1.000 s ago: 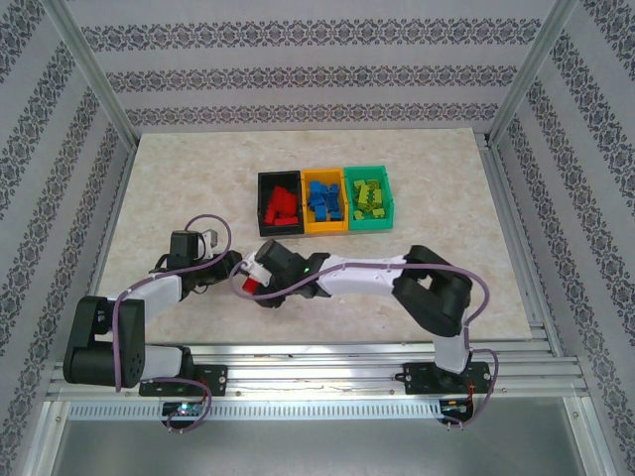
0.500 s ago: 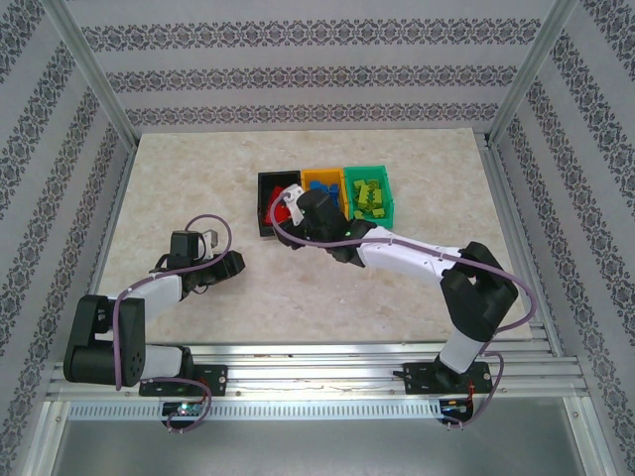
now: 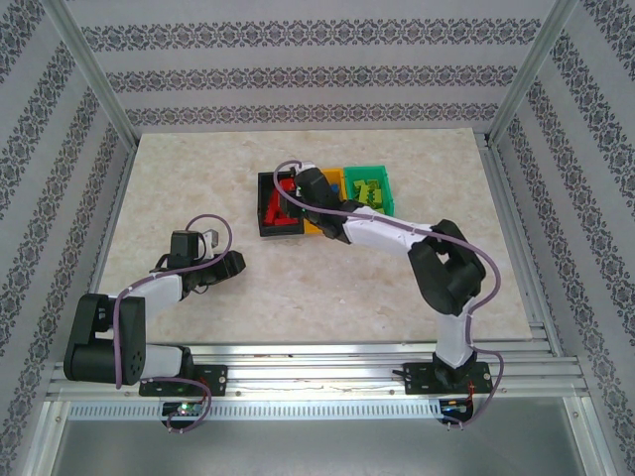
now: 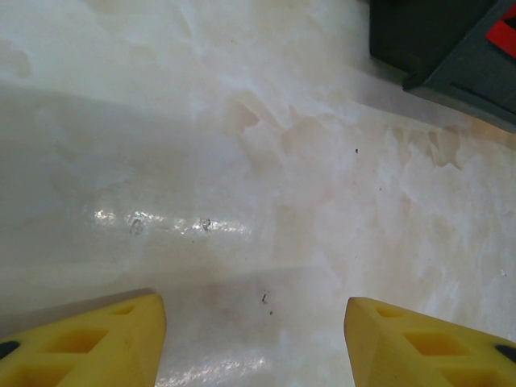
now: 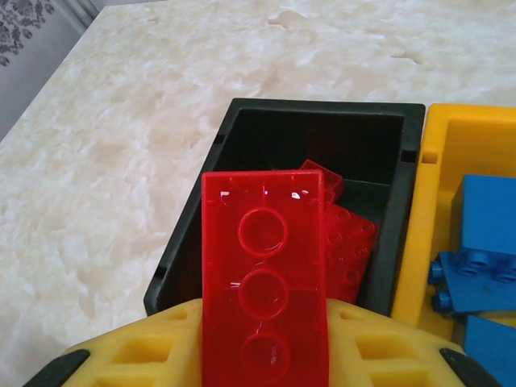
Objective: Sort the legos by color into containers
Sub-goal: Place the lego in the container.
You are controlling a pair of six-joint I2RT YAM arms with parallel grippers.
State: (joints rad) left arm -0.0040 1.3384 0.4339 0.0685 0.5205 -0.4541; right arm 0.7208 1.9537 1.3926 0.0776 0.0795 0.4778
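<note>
Pinching a red lego (image 5: 266,282) by its long sides, right gripper (image 5: 266,348) hangs over the black bin (image 5: 181,250). Likely light, rigid, slick. Left gripper (image 4: 254,339) spread, empty, well off the bin.

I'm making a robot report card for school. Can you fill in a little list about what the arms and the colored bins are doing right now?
Right arm: right fingers shut on a red brick, held at the black bin
Left arm: left fingers open, nothing between them, low over the table
Black bin: red bricks inside
Orange-yellow bin: blue bricks inside; sits right beside the black bin
Green bin: yellow-green bricks inside
Likely next: red brick dropped into the black bin
</note>
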